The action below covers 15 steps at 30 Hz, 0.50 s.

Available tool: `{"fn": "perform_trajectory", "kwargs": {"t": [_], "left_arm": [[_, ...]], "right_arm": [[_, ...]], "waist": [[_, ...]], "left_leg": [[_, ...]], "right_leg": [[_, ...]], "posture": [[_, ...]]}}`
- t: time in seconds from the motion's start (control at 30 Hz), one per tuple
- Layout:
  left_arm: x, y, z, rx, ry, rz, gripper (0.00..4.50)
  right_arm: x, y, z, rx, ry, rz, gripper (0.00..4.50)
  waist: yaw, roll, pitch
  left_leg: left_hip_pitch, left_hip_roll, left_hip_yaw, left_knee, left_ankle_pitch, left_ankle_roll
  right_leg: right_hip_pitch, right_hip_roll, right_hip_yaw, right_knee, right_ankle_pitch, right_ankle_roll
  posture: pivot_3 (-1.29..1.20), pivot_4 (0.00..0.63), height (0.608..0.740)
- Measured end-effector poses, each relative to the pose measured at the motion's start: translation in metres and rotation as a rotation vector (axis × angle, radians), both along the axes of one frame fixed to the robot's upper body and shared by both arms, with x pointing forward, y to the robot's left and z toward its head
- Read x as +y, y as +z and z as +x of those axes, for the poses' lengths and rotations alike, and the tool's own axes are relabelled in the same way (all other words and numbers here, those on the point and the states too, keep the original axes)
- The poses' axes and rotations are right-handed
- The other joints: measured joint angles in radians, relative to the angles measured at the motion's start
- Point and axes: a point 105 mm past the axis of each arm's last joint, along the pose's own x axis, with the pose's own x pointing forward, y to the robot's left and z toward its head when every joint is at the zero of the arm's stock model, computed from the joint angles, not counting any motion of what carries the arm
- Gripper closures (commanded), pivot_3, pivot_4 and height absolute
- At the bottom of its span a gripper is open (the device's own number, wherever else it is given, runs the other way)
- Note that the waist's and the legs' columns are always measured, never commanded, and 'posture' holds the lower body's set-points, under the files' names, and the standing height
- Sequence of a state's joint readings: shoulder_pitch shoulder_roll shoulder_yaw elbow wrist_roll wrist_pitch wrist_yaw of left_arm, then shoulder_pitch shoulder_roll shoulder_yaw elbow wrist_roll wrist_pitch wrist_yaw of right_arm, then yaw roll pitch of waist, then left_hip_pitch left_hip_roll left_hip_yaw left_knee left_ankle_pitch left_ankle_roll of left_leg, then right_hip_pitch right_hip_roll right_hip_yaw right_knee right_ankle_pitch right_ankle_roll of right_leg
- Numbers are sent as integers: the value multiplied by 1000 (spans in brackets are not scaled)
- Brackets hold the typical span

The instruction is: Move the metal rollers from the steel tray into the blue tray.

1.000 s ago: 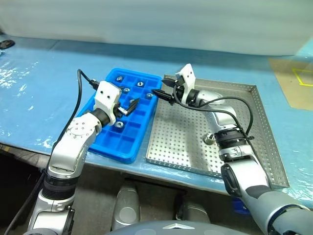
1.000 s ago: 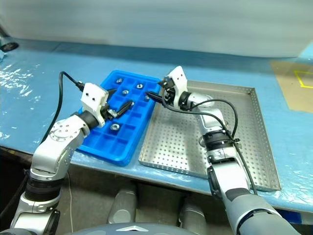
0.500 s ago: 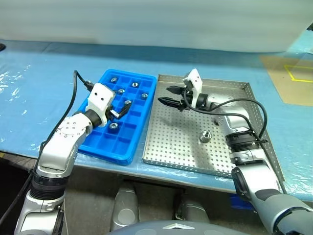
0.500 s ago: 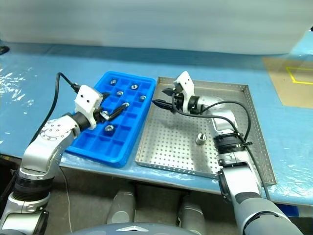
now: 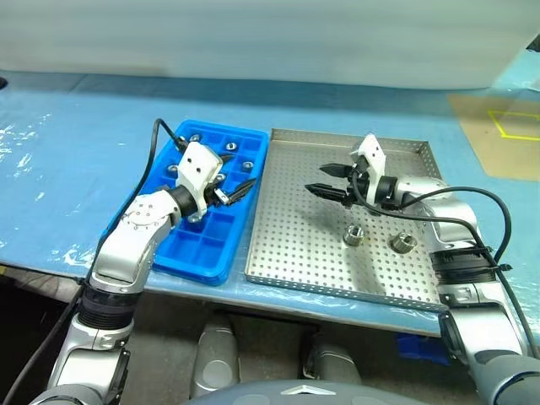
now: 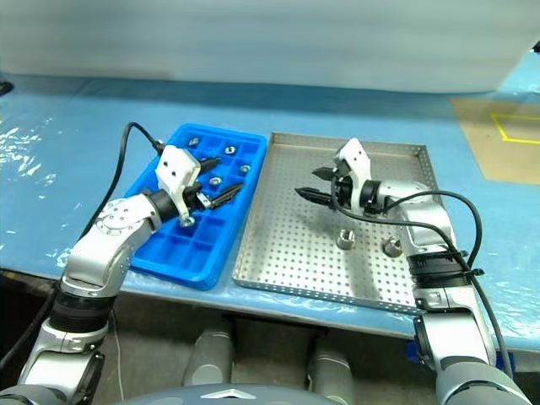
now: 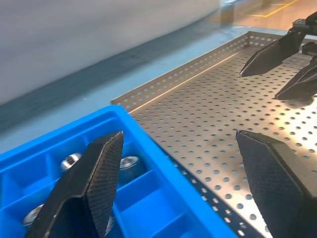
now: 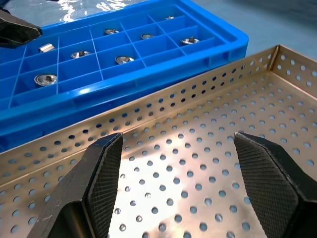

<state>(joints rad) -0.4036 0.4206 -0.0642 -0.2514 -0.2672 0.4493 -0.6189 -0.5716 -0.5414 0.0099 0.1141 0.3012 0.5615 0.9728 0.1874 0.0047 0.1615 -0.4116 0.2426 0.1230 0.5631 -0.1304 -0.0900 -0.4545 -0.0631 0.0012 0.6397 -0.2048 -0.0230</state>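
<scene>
The blue tray [image 5: 190, 245] lies left of the steel tray [image 5: 295, 253], their long sides touching. Two metal rollers [image 5: 353, 235] [image 5: 402, 243] rest on the steel tray's perforated floor. Several more rollers [image 8: 45, 78] sit in the blue tray's compartments. My left gripper [image 5: 236, 192] hovers open and empty over the blue tray's right side, pointing at the steel tray. Above the middle of the steel tray my right gripper [image 5: 325, 180] is open and empty, pointing left, up and left of the two rollers. The right wrist view shows bare perforated floor between its fingers [image 8: 99, 178].
Both trays lie on a table covered in blue plastic sheet [image 5: 67, 160], close to its front edge. Black cables run along both arms. A tan patch with yellow tape [image 5: 498, 135] lies at the far right.
My right gripper pulled back from the blue tray's edge to over the steel tray's middle, uncovering a second roller. My left gripper swung slightly toward the steel tray. The camera shifted.
</scene>
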Motion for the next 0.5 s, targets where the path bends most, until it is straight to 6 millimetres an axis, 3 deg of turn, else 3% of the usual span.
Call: {"fn": "perform_trajectory", "kwargs": {"t": [0.23, 0.5], "left_arm": [[-41, -4, 3, 16, -204, -3, 700], [-72, -7, 8, 38, -344, -23, 700]], "right_arm": [[-35, 5, -15, 1, -107, -14, 879], [-60, 5, -33, 7, -203, -21, 879]], "waist": [[-22, 0, 0], [-64, 0, 0]], "left_leg": [[2, -2, 2, 0, 0, 0], [2, -3, 3, -1, 0, 1]], "right_leg": [[1, -3, 1, -1, 0, 1], [2, -3, 1, -2, 1, 1]], "posture": [[29, 150, 740], [-70, 150, 740]]}}
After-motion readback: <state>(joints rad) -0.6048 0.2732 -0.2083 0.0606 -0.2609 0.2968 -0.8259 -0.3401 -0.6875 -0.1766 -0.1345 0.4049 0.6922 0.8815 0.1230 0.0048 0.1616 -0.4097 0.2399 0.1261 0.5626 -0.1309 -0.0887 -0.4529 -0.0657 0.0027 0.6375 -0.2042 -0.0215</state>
